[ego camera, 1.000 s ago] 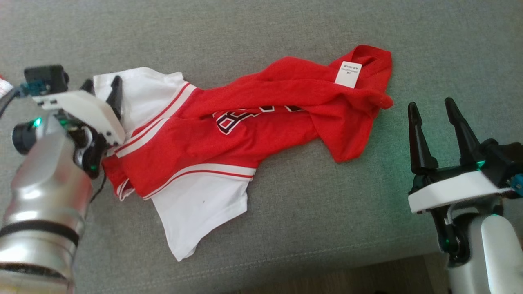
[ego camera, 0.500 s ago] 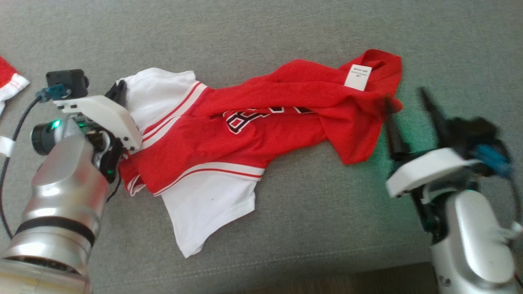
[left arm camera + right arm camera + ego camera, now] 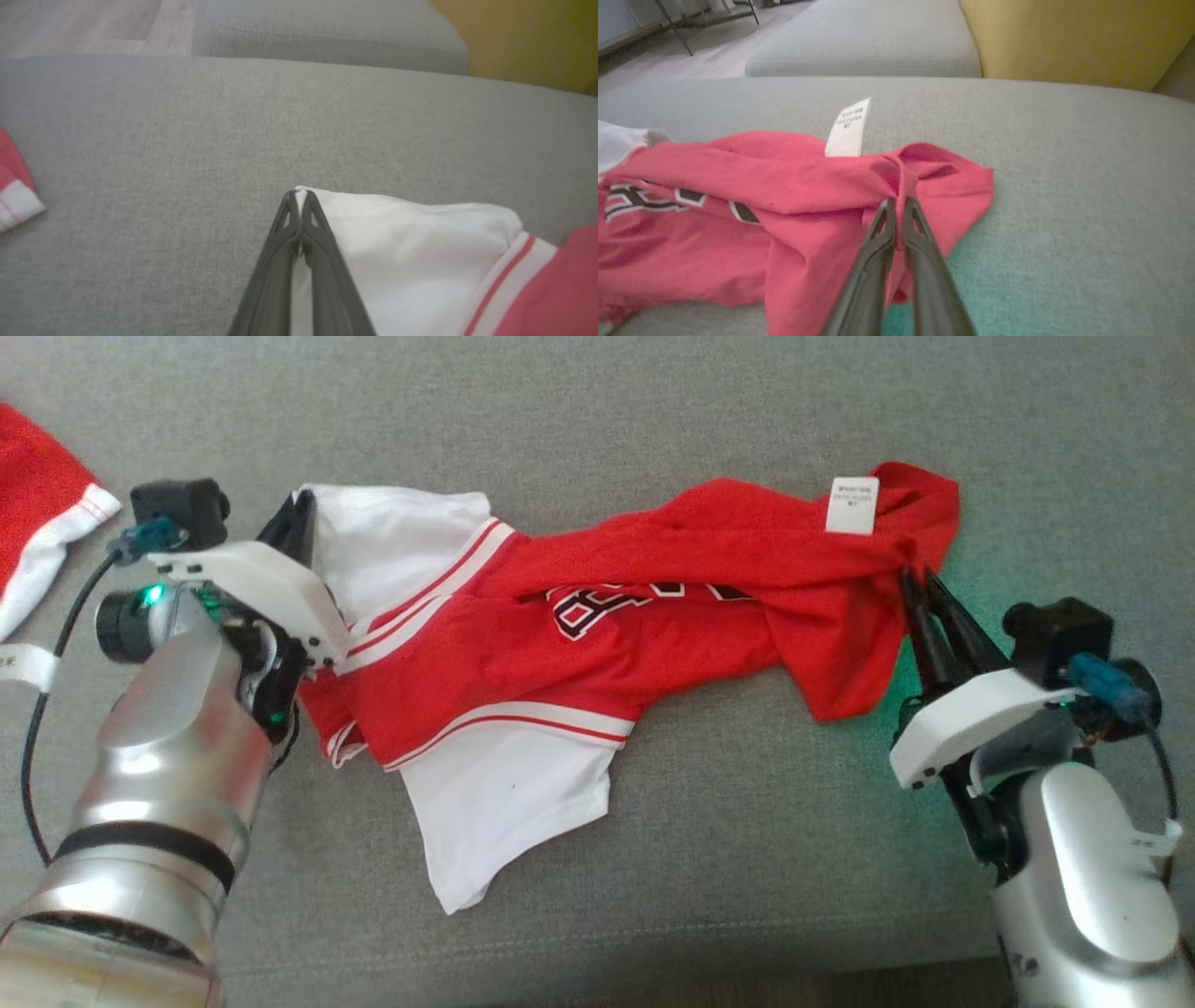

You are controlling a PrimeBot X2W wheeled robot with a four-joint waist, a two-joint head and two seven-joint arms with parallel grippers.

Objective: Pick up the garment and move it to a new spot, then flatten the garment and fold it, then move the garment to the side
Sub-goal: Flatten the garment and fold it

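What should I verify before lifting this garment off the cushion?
1. Is the left claw shut on a white corner of the garment: ok.
2. Is the right claw pinching the red end near the label: ok.
3. Is the garment flat: not ok, it is bunched and twisted.
4. How many layers each claw holds: cannot tell.
5. Does the second red-and-white garment lie apart from this one: ok.
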